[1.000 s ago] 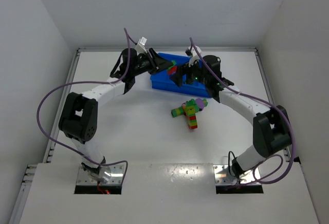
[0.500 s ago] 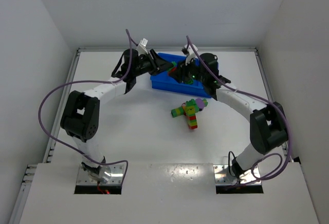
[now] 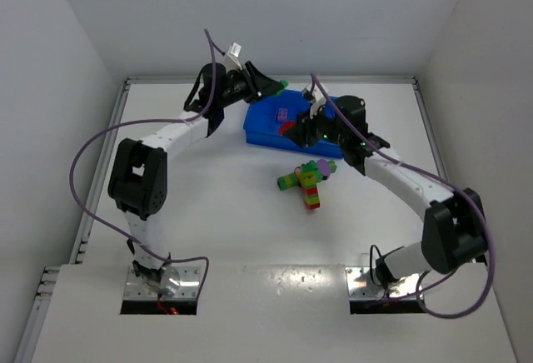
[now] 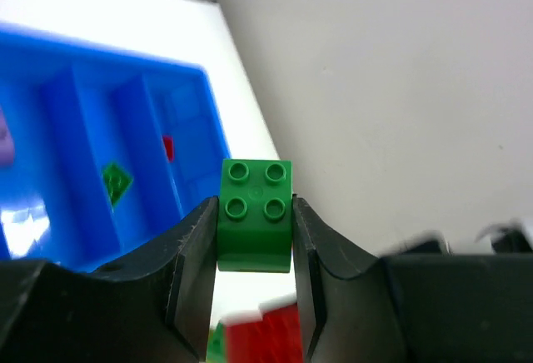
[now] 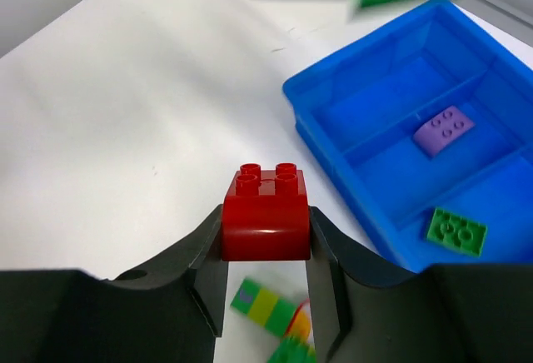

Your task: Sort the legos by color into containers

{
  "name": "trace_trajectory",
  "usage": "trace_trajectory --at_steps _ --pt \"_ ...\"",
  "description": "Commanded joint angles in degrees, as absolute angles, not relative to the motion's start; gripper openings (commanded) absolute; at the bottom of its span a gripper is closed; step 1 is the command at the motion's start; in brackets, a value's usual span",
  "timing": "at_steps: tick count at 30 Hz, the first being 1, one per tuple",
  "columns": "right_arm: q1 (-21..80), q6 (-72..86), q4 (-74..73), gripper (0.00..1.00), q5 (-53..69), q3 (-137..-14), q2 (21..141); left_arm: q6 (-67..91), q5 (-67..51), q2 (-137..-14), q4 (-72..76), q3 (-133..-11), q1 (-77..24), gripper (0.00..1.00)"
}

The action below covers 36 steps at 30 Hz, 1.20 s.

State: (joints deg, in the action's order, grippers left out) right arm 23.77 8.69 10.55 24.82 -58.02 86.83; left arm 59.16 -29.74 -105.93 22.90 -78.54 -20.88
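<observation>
My left gripper hangs over the far edge of the blue tray and is shut on a green lego. My right gripper is shut on a red lego above the tray's near edge. In the compartments lie a purple lego, a flat green lego and a small red one. A heap of striped lego sticks lies on the table in front of the tray, below my right gripper.
White walls close in the table at the back and both sides. The tray stands near the back wall, between the two arms. Purple cables loop out from each arm.
Both grippers met over the tray, and the right one shut on the red lego. They have since drawn apart: left toward the back with the green lego, right toward the front with the red.
</observation>
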Motion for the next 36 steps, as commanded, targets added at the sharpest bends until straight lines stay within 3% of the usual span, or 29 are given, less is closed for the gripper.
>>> trace_trajectory --at_steps 1,7,19,36 --pt "23.47 5.27 7.57 0.02 26.02 -54.24 78.4 56.08 -29.0 -109.76 24.52 -87.87 -19.34 0.0" --pt "15.4 16.68 0.63 0.01 8.54 -50.63 74.27 41.6 -28.48 -116.89 9.78 -103.09 -23.63 0.0" --pt "6.86 24.87 1.14 0.01 6.77 -61.96 87.7 26.98 -16.35 -129.54 -7.2 -121.1 -31.11 0.0" --pt "4.05 26.89 3.69 0.01 4.13 -76.54 107.65 24.61 -18.63 -142.9 -5.45 -131.57 -31.64 0.09"
